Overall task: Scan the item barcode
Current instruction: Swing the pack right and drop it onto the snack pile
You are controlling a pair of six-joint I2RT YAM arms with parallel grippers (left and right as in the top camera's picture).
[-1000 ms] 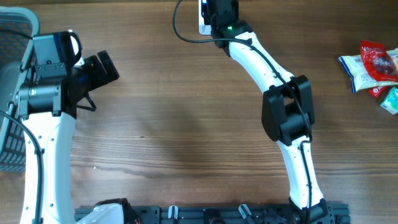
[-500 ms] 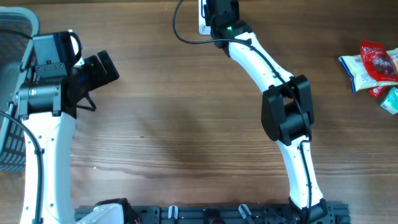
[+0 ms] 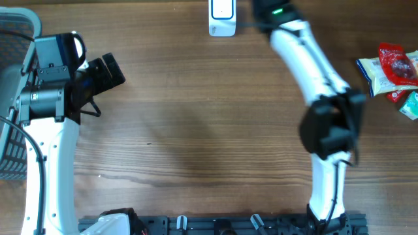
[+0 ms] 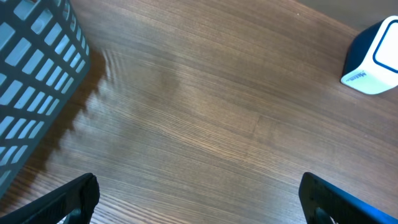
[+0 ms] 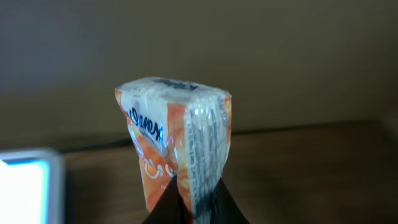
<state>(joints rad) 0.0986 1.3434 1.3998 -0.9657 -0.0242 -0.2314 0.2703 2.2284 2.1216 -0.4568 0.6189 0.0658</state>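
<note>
My right gripper [image 5: 194, 200] is shut on the lower end of the item, an orange and white tissue pack [image 5: 174, 137] that stands upright between the dark fingers. The white and blue barcode scanner [image 3: 223, 17] stands at the table's far edge. In the right wrist view its lit face [image 5: 26, 183] shows at the lower left, to the left of the pack. In the overhead view the right arm [image 3: 307, 59] reaches to the top edge right of the scanner, and its fingers are cut off there. My left gripper [image 4: 199, 205] is open over bare wood near the left side.
A grey mesh basket [image 3: 12, 85] stands at the left edge, also in the left wrist view as the basket wall [image 4: 31, 81]. Several snack packets [image 3: 395, 68] lie at the right edge. The scanner [image 4: 375, 59] shows at the left wrist view's upper right.
The right arm has swung to the right, away from above the scanner, which now shows uncovered. The left arm has not moved.
</note>
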